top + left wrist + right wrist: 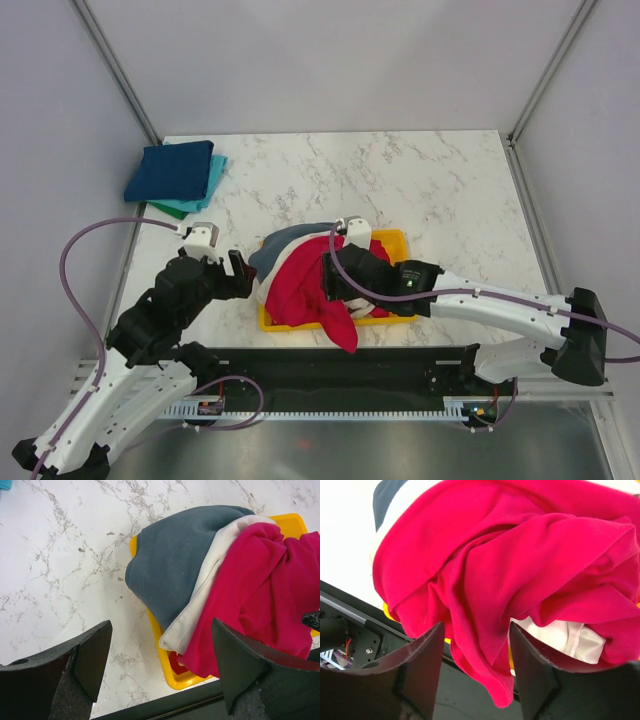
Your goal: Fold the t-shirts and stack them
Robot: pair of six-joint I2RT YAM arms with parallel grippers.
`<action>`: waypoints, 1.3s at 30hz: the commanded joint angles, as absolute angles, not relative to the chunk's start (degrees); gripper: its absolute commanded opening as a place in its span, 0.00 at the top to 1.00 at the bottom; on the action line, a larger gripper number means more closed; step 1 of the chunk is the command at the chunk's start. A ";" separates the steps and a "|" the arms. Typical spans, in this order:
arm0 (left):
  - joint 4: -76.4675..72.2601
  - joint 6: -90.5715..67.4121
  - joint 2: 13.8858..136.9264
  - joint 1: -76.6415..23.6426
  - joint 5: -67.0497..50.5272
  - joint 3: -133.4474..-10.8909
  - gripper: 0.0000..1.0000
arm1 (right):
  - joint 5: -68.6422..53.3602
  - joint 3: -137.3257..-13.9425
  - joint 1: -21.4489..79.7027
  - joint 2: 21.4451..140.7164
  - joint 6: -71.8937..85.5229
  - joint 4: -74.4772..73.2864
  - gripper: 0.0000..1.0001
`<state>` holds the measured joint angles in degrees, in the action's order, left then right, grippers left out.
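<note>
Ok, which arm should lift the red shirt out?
Right, probably: the right gripper, open, straddles a fold of the red shirt; the left gripper hangs open beside the yellow tray, nearer the grey shirt.

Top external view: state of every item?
yellow tray, heaped
red t-shirt, unfolded, spilling over its near edge
grey t-shirt, unfolded, in tray
white t-shirt, crumpled between them
folded stack, three shirts, far left
left pincer, open, empty
right pincer, open above red t-shirt
</note>
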<state>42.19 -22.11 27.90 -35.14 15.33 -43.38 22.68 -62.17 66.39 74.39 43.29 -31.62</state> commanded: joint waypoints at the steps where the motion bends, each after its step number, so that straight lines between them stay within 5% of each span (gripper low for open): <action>1: 39.64 -20.65 26.99 -35.33 15.12 -43.07 0.13 | 26.28 -62.49 66.97 75.32 45.97 -29.88 0.41; 10: 39.64 -20.65 26.54 -35.33 15.64 -42.89 0.13 | 27.33 -63.81 66.89 78.31 45.62 -30.85 0.78; 12: 39.64 -20.65 26.46 -35.33 15.73 -42.89 0.13 | 28.20 -65.64 66.97 78.31 44.74 -31.20 1.00; 15: 39.73 -20.65 26.37 -35.33 16.00 -42.89 0.13 | 29.79 -71.61 66.97 78.13 40.46 -34.44 1.00; 26: 39.73 -20.74 25.93 -35.24 16.96 -42.80 0.13 | 44.81 -124.87 66.88 83.66 16.19 -45.45 1.00; 39: 39.90 -20.92 26.46 -35.24 17.67 -42.80 0.13 | 55.98 -126.21 64.70 85.51 -30.73 -1.51 1.00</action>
<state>41.82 -22.11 26.46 -35.14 16.16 -42.76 51.66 -127.17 66.13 82.72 -12.51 -18.74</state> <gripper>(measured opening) 0.873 0.011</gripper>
